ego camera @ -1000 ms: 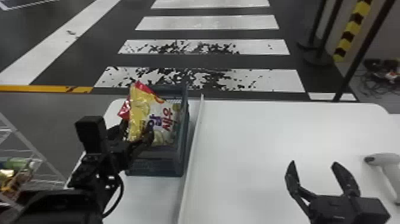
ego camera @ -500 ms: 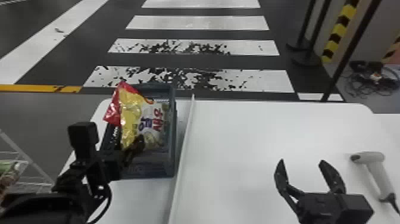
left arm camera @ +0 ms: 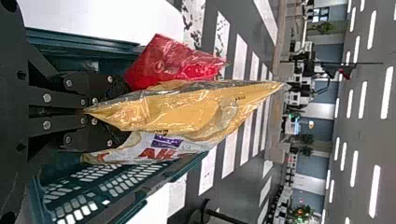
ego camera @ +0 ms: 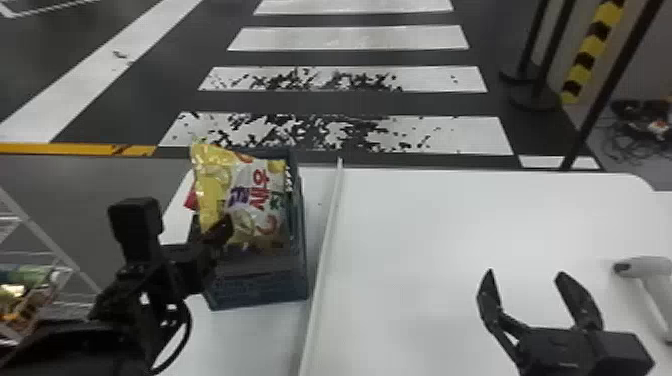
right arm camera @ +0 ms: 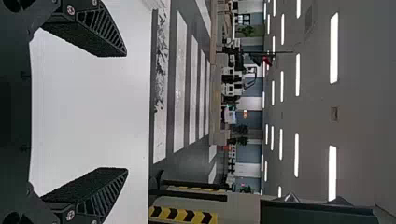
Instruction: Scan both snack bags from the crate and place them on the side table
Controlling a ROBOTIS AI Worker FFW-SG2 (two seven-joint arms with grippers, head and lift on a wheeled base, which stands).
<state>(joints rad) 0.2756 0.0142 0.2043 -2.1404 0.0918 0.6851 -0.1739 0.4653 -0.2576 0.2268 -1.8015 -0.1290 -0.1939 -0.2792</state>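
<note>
My left gripper (ego camera: 218, 235) is at the near side of the blue crate (ego camera: 260, 287), against the yellow-and-white snack bag (ego camera: 220, 187). In the left wrist view, the left gripper (left arm camera: 116, 112) is shut on the lower end of that yellow bag (left arm camera: 182, 109), which stands above the crate (left arm camera: 116, 184). Beside it is the red snack bag (left arm camera: 173, 63); in the head view a sliver of the red bag (ego camera: 191, 198) peeks out behind the yellow one. Over the white table, the right gripper (ego camera: 525, 277) is parked with open fingers; the right wrist view shows the same gripper (right arm camera: 126, 112) holding nothing.
A white handheld scanner (ego camera: 645, 280) lies at the right of the white table (ego camera: 425, 250). A raised white strip (ego camera: 325, 260) runs between crate and work surface. Wire shelving (ego camera: 55, 250) with goods stands at the left, beyond the crate table.
The head view has shifted. Held by the left gripper, the yellow bag has moved slightly left relative to the crate and now covers more of the red bag. The right gripper stays open over the table.
</note>
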